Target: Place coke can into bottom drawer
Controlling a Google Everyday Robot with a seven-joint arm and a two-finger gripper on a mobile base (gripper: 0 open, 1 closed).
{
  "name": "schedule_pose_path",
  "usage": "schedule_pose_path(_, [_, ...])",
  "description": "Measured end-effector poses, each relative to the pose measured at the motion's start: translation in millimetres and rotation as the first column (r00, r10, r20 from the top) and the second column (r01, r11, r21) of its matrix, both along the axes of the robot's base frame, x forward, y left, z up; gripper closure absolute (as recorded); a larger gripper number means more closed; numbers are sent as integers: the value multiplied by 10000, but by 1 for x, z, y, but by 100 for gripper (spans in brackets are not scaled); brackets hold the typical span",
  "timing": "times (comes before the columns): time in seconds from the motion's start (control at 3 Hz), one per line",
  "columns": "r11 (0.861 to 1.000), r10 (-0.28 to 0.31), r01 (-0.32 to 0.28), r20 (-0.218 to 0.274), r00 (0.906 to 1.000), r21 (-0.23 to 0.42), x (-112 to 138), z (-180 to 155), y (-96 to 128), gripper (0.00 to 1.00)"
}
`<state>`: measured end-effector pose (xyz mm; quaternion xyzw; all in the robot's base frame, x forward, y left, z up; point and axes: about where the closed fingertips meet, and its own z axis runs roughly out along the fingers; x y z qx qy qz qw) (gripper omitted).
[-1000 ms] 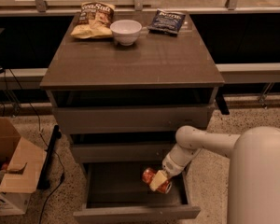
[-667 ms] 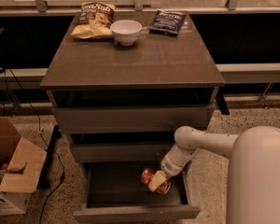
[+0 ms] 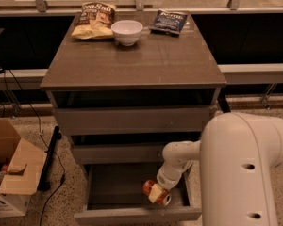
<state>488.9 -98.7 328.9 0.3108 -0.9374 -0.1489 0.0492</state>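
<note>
Compared with a second ago, the gripper [image 3: 156, 193] sits lower and a little further left inside the bottom drawer [image 3: 137, 215], the lowest, pulled-out grey-brown box with a dark interior. With it comes the small red-orange aluminium coke can [image 3: 149, 187], now down near the drawer floor in the right part of the box. The can lies tilted, and the pale fingers [image 3: 157, 192] appear to pinch it across the middle; whether it already touches the floor cannot be told. This suggests the carry is nearly over and that what remains is letting go and lifting out. The white arm [image 3: 179, 157] reaches in from the right, passing in front of the right end of the flat front of the middle drawer [image 3: 118, 153], so a straight rise could knock that front. The drawer's right wall is close to the can as well. On the brown tabletop [image 3: 146, 65], well apart from the work, stand a yellow chip bag [image 3: 93, 20], a white bowl [image 3: 127, 32] and a blue snack bag [image 3: 168, 21]. An open cardboard box [image 3: 14, 173] and a black cable [image 3: 52, 154] lie on the floor to the left, out of the way.
</note>
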Motion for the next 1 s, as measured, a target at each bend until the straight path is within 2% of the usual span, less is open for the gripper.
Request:
schedule_pose_path(0.33, [9925, -1216, 1221, 422, 9917, -101, 10, -41, 3, 100])
schedule_pose_path(0.67, [9708, -2363, 2331, 574, 9700, 571, 31, -74, 7, 100])
schedule_pose_path(1.0, [9193, -3577, 3497, 129, 9337, 1808, 45, -110, 9, 100])
